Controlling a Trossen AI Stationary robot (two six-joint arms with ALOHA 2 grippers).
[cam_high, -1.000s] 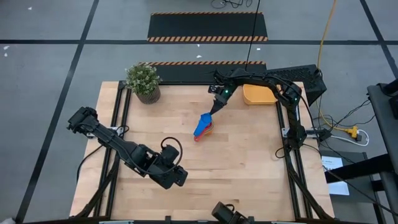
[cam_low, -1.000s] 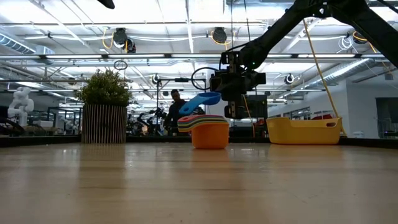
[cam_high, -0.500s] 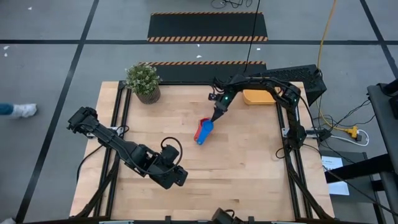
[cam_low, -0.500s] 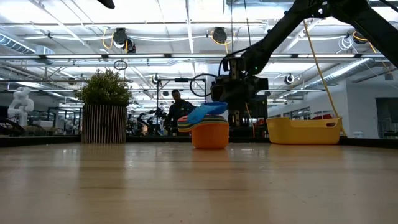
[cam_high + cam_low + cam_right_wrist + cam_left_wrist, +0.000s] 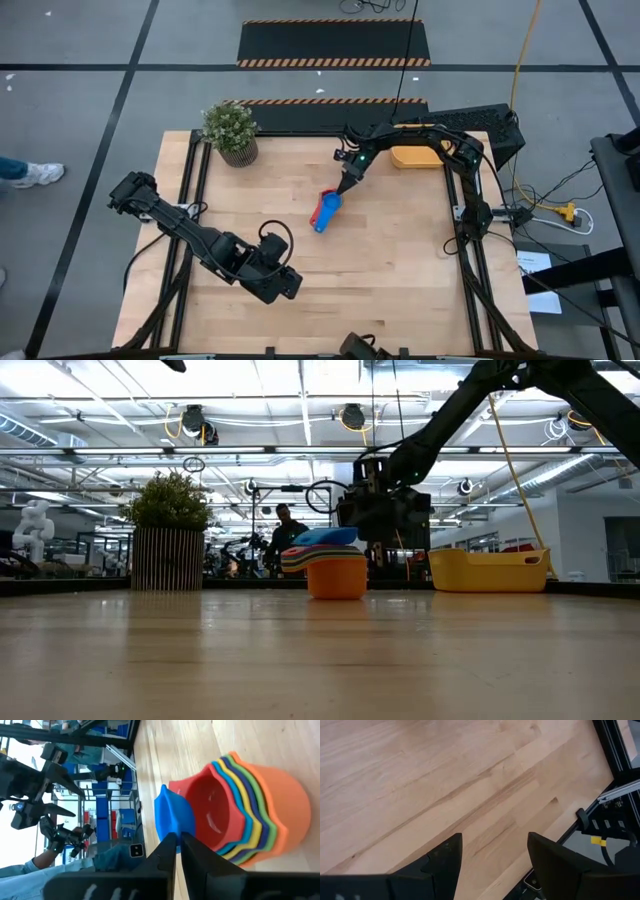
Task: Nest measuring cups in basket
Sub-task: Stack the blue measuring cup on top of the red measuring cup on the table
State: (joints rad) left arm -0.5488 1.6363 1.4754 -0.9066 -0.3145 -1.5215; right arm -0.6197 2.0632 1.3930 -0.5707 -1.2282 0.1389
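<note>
Blue plastic is what we see pinched in the right claw [image 5: 177, 840]: the rim of the blue measuring cup [image 5: 172, 817], its fingers pressed together on it. We find that cup resting tilted on top of the stack of measuring cups [image 5: 335, 567], which stands near the middle of the wooden worktop [image 5: 390, 260]. In the right wrist view we can make out the nested rims, red innermost, then blue, yellow, green and more, with the orange cup [image 5: 285, 805] on the outside. From above, we see the right claw [image 5: 349, 178] reaching in from the far right side, just beside the stack [image 5: 324, 210]. The yellow-orange basket [image 5: 415, 155] sits at the far right corner of the worktop, apart from the stack. We note a potted plant [image 5: 231, 131] at the far left corner. The left claw [image 5: 492, 865] waits over bare wood near the front edge, its fingers spread with nothing between them
</note>
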